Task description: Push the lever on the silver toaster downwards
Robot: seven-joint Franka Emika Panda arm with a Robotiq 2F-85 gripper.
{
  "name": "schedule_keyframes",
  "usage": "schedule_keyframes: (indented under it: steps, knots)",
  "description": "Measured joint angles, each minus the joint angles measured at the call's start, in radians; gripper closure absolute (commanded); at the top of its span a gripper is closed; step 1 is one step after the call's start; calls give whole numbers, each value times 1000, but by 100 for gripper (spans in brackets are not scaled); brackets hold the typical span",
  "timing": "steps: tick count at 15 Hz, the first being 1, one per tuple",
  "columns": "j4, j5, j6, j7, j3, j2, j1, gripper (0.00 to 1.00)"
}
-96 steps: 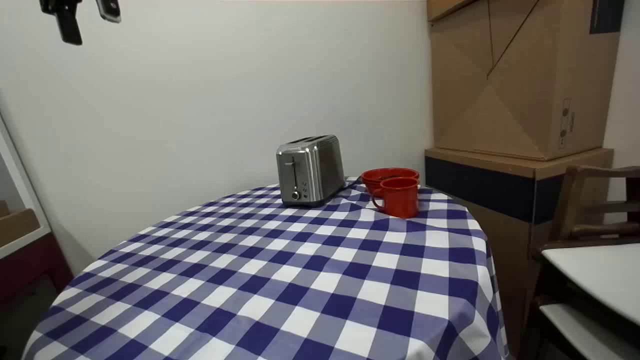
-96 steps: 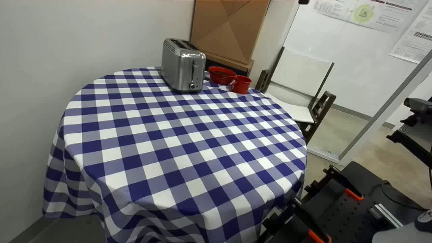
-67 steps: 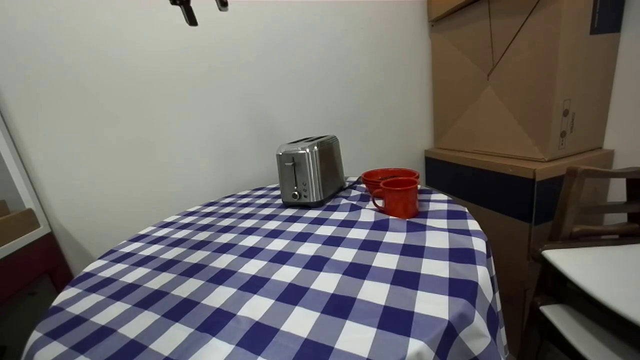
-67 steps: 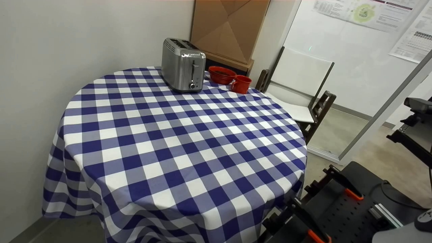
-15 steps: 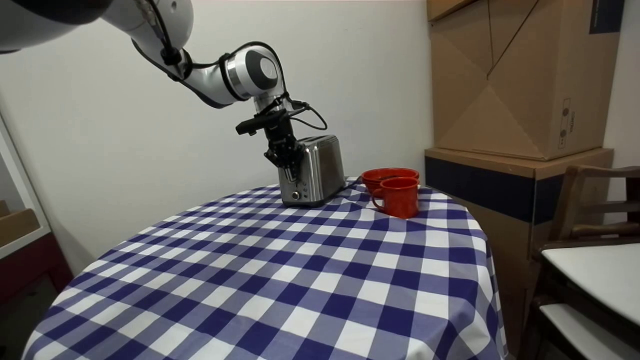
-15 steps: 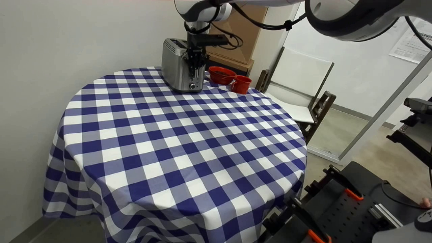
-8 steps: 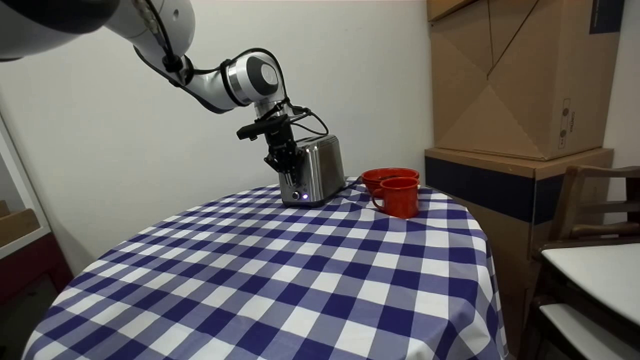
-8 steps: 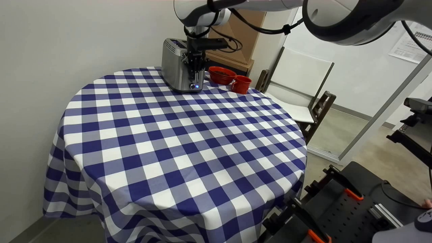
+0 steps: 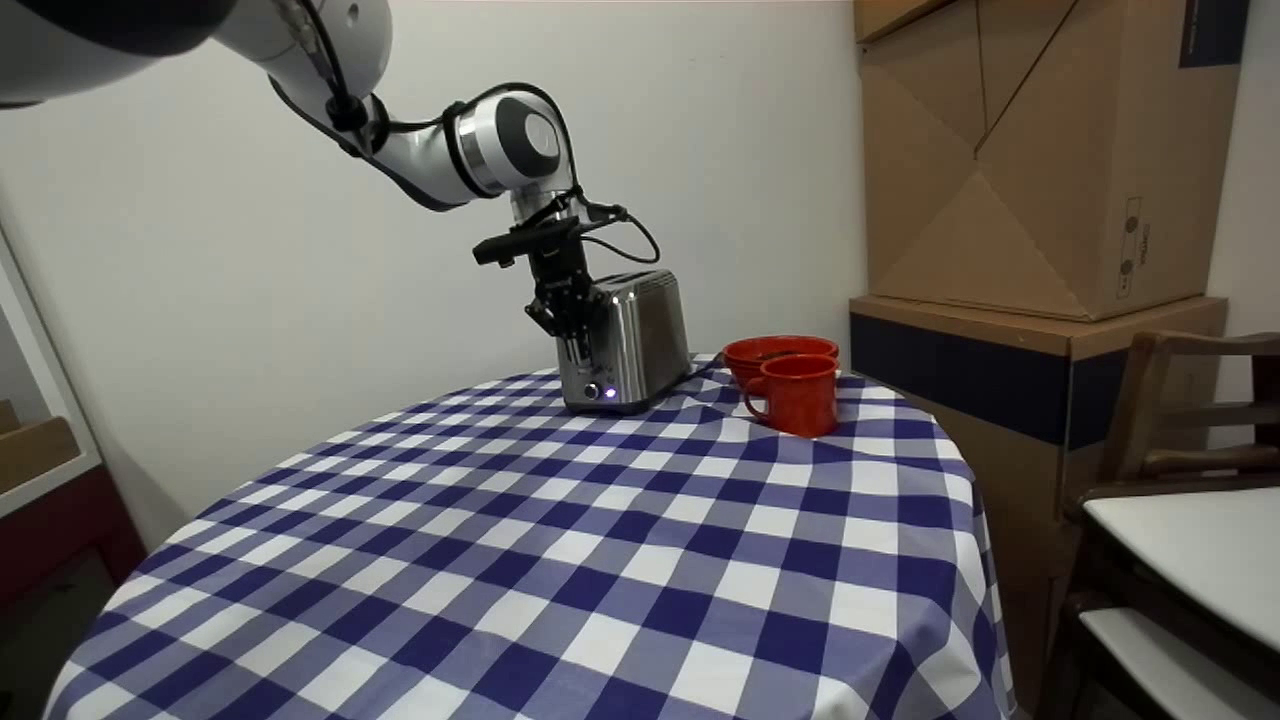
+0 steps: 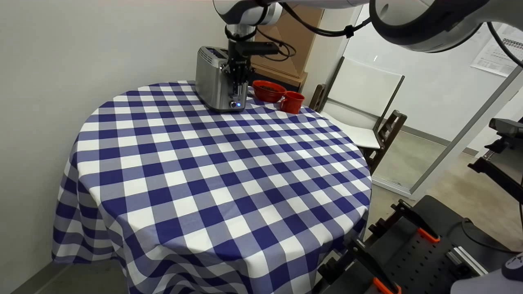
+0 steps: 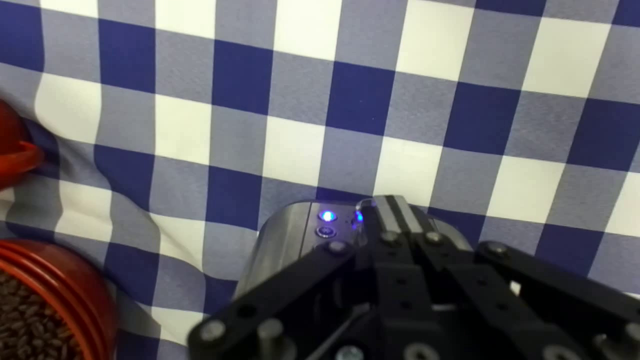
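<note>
— Where's our lever?
— On the toaster's (image 9: 645,340) end face, we judge, hidden behind the gripper (image 11: 398,212). The toaster stands on the cloth (image 9: 520,560), with the bowl (image 10: 267,97) near it.
— Are we pinching anything?
— Nothing we can see: the fingers (image 11: 386,214) are pressed together. Whether they touch the lever, we can't tell.
— How will the lever handle?
— Light but sprung, we expect, stiffer near the bottom. We need no grip: push on its top, straight down, or the toaster may slide.
— What's changed?
— The toaster's light (image 11: 327,216), dark a second ago, glows blue; the gripper sits slightly higher than half a second ago. We think the lever is latched.
</note>
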Motion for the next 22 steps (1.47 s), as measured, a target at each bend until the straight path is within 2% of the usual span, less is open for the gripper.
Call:
schedule_keyframes:
  steps: [9, 11, 15, 21, 22]
  knots:
    - [-31, 11, -251, 38, 22, -197, -12, 100]
    - [-78, 11, -262, 79, 22, -250, -7, 73]
    - [-235, 10, -259, 151, 23, -373, 9, 45]
    - [-505, 10, -258, 166, 33, -547, 21, 1]
    - [-550, 12, -258, 167, 32, -573, 23, 0]
